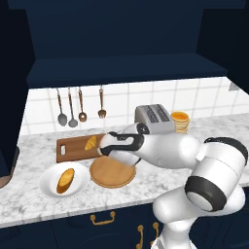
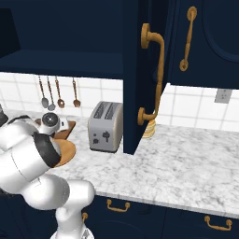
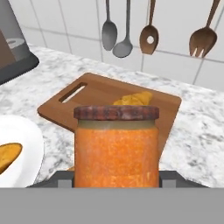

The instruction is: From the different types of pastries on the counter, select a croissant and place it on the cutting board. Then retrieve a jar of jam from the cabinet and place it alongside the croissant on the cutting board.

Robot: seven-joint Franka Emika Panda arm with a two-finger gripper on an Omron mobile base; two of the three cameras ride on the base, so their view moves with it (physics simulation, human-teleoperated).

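In the hand view the jar of jam [image 3: 116,148], orange with a dark brown lid, stands upright between the jaws of my gripper [image 3: 116,180], which is shut on it. Just beyond it lies the dark-brown cutting board [image 3: 87,92] with the small golden croissant [image 3: 133,98] on it. From the left base view my gripper [image 1: 103,150] hovers low over the right end of the cutting board [image 1: 73,148], right beside the croissant [image 1: 91,142]. The navy cabinet [image 1: 121,48] hangs above the marbled counter [image 1: 29,204].
A white plate [image 1: 48,182] with an orange-brown loaf [image 1: 65,180] sits in front of the board, beside a round wooden plate [image 1: 112,172]. The toaster [image 1: 153,116] and a stack of round cakes [image 1: 180,121] stand to the right. An open cabinet door [image 2: 140,70] juts out over the counter. Utensils [image 1: 73,109] hang on the wall.
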